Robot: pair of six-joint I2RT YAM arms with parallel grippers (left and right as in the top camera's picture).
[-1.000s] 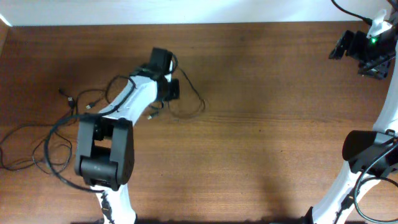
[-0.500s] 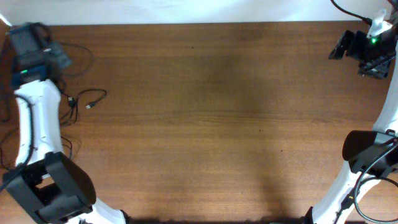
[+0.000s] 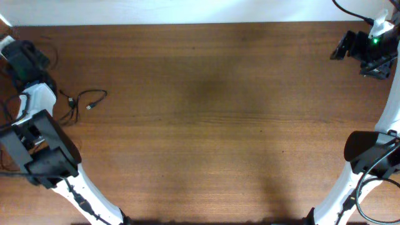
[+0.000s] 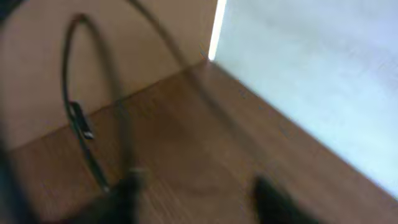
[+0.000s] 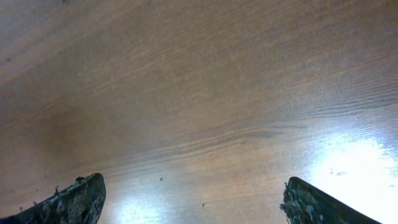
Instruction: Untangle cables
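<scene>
Overhead: spot cables (image 3: 89, 106) loose nr far-L counter (image 3: 206, 125) edge, beside L arm (image 3: 39, 99). Read L jaws as spread, blurry; R jaws spread wide, pinching nothing. Bare wood btwn arms.

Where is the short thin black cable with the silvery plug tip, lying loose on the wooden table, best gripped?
Probably on the open arc just behind the silvery plug, coming straight down from above with the jaws across the cord. The short black cable lies flat on the wooden table, so a sideways approach would find nothing to catch.
</scene>
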